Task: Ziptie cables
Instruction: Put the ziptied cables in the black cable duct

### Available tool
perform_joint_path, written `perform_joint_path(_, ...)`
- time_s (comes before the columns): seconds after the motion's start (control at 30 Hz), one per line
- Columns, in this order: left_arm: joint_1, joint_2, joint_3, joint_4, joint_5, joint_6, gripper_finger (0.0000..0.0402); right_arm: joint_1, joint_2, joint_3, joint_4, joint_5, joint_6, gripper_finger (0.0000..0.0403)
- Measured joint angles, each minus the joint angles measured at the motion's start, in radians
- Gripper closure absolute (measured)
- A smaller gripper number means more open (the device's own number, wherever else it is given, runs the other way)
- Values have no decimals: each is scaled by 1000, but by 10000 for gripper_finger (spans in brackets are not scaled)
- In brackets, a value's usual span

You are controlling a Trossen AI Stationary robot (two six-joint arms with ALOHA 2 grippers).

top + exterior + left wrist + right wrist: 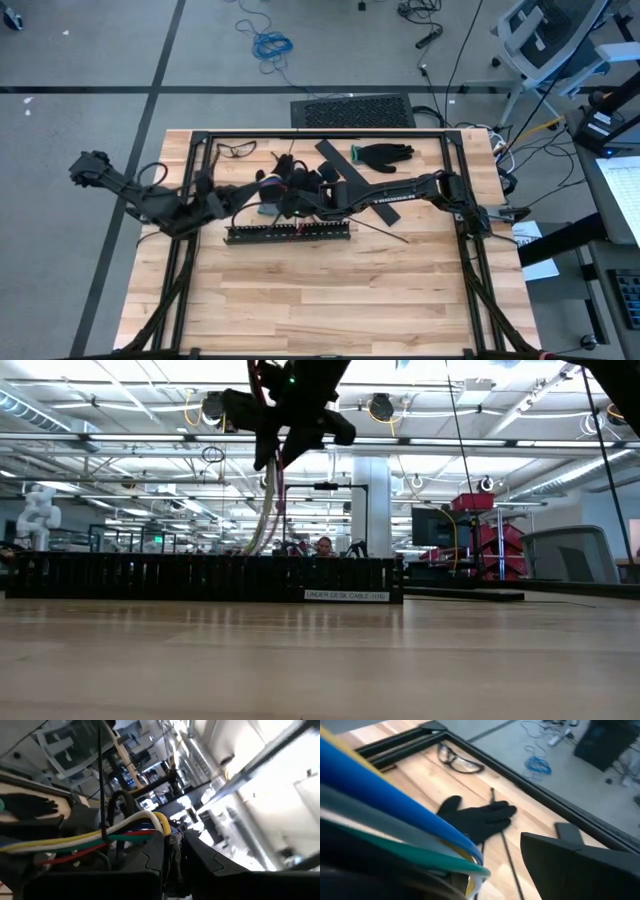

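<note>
A bundle of cables (95, 837), with yellow, white, blue, green and red strands, is seen held above the middle of the wooden counter (330, 290), raised off the surface between the two arms. In the left wrist view the strands are bent over the left gripper (172, 852), whose dark fingers are pressed nearly together and pinch the bundle at its bend; a thin black ziptie (102, 795) is looped around the strands just beside that grip, its tail standing up from the bundle. In the right wrist view the blue, grey and green strands are seen running close past the right gripper (495, 870), whose fingers are held partly spread; whether anything is pinched by it cannot be told. From above, both grippers are seen meeting near the counter's centre, the left arm reaching in from the left edge and the right arm from the right. Just in front of them, a long black slotted strip (290, 233) is laid flat on the counter. Farther back, a black glove (477, 820) is laid on the wood, with a thin black stick (507, 852) beside it and a pair of safety glasses (460, 762) near the black frame rail. On the floor beyond, a blue coiled cord (538, 765) is seen.
</note>
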Motion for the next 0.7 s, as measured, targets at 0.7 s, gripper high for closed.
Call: perform_joint_path(0.7, 250, 263, -16, 445, 332, -172, 352, 30, -60, 1, -769, 243, 582, 239)
